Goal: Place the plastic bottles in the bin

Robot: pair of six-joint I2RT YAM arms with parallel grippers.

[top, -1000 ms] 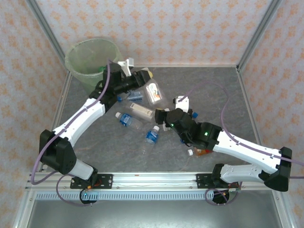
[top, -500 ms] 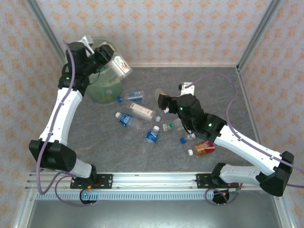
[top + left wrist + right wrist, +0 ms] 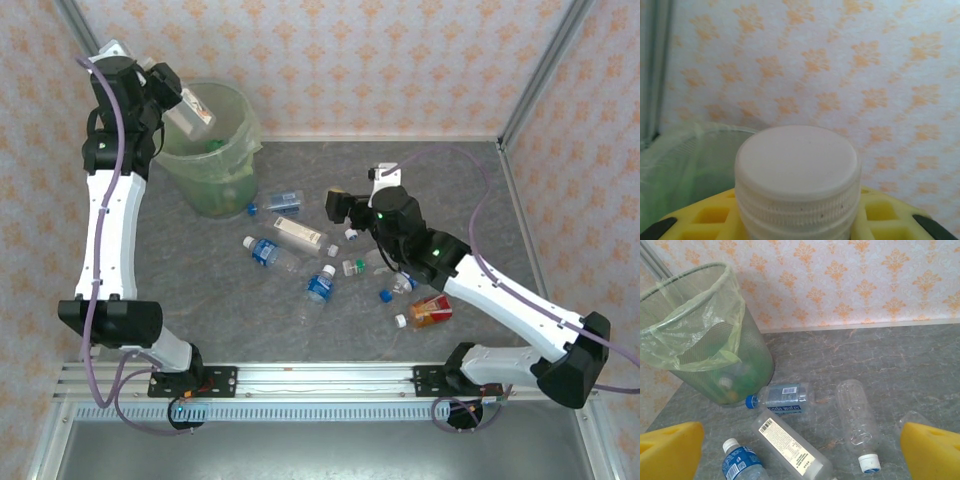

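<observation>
Plastic bottles [image 3: 298, 235] mostly lie on the table [image 3: 200, 290]; a few appear inside the bin [image 3: 220, 180]. Left gripper [image 3: 172, 95] clamps a white-capped bottle [image 3: 797, 175] above it; right gripper [image 3: 337, 207] is spread wide, empty.

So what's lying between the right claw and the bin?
A blue-capped bottle on its side, seen in the overhead view between the right gripper and the bin.

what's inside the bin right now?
Top view: something green sits inside the bin. Right wrist view: a pale round spot shows through its wall. The held bottle hangs over the opening and covers part of it; contents can't be counted.
</observation>
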